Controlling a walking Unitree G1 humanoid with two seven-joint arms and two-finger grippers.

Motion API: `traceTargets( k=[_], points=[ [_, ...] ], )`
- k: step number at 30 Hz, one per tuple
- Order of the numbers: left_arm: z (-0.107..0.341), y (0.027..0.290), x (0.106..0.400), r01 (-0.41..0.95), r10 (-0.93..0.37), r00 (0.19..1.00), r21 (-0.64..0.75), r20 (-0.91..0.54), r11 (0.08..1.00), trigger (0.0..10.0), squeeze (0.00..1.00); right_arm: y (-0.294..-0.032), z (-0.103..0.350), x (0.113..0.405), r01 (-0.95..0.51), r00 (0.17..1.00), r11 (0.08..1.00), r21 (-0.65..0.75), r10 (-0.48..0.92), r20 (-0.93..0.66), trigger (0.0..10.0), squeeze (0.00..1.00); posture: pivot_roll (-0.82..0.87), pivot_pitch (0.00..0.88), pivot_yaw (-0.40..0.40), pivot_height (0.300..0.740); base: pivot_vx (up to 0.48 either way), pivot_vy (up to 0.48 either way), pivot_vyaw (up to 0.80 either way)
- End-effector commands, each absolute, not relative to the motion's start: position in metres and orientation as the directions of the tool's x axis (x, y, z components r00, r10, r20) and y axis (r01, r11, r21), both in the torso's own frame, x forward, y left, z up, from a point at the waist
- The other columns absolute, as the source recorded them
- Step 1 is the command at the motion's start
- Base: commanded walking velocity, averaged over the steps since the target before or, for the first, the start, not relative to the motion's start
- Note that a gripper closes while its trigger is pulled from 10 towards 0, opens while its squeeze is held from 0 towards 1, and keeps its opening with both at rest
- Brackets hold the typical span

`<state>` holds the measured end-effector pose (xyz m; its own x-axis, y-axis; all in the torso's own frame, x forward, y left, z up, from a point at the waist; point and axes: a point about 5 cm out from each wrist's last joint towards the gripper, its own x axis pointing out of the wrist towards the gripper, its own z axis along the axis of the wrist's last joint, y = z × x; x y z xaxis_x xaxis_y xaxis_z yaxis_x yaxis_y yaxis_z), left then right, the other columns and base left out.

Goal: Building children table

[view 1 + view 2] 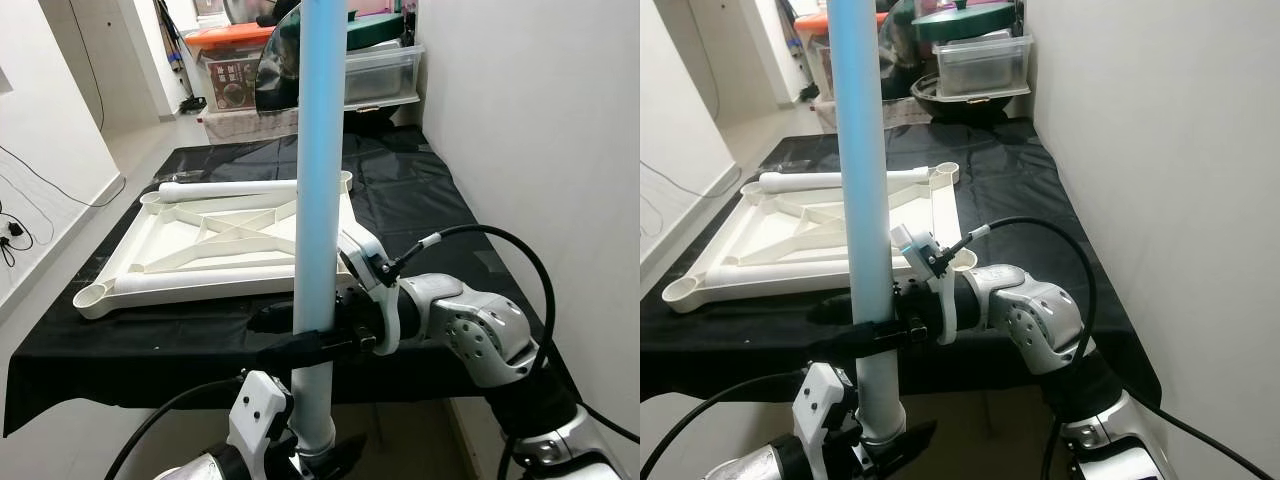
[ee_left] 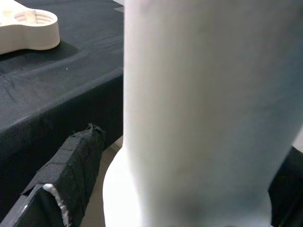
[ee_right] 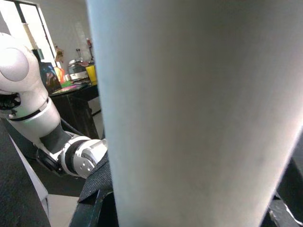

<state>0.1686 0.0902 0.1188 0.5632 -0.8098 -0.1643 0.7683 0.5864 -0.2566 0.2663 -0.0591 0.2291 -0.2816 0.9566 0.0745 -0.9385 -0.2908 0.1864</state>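
- White table leg (image 1: 320, 180) stands upright before the black-draped table (image 1: 420, 200).
- Right gripper (image 1: 285, 335) clamps its middle; left gripper (image 1: 305, 455) is open around its white base.
- White tabletop frame (image 1: 215, 245) lies flat behind.

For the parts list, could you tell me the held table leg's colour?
White table leg, tinted blue by the light; left eye view.

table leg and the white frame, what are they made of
The table leg looks like smooth moulded plastic, white with a soft sheen. The white frame on the black cloth also looks like plastic: matte cream, with moulded ribs and round corner sockets. Neither can be confirmed by sight alone.
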Motion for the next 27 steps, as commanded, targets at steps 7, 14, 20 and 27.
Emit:
traceTargets(
  k=[7,14,20,27],
  points=[
    [0.115,0.097,0.169,0.757,-0.797,0.572,-0.249,-0.193,0.604,10.0,1.00,-0.064,0.238,0.274,-0.957,-0.251,-0.258,0.132,0.966,0.068,0.0,0.00,-0.03,0.000,0.102,0.740,0.000,0.000,0.00],
    [0.112,0.098,0.170,0.746,-0.781,0.587,-0.233,-0.212,0.624,10.0,0.00,-0.070,0.238,0.280,-0.969,-0.210,-0.217,0.123,0.976,0.063,0.0,0.00,-0.03,0.000,0.100,0.740,0.000,0.000,0.00],
    [0.110,0.100,0.169,0.726,-0.763,0.609,-0.236,-0.216,0.646,10.0,0.00,-0.078,0.239,0.290,-0.983,-0.145,-0.151,0.107,0.988,0.059,0.0,0.00,-0.03,0.000,0.100,0.740,0.000,0.000,0.00],
    [0.110,0.106,0.174,0.670,-0.703,0.683,-0.213,-0.199,0.712,10.0,0.00,-0.098,0.247,0.316,-0.996,0.071,0.067,0.055,0.994,0.085,0.0,0.00,-0.04,0.000,0.094,0.740,0.000,0.000,0.00]
  ],
)
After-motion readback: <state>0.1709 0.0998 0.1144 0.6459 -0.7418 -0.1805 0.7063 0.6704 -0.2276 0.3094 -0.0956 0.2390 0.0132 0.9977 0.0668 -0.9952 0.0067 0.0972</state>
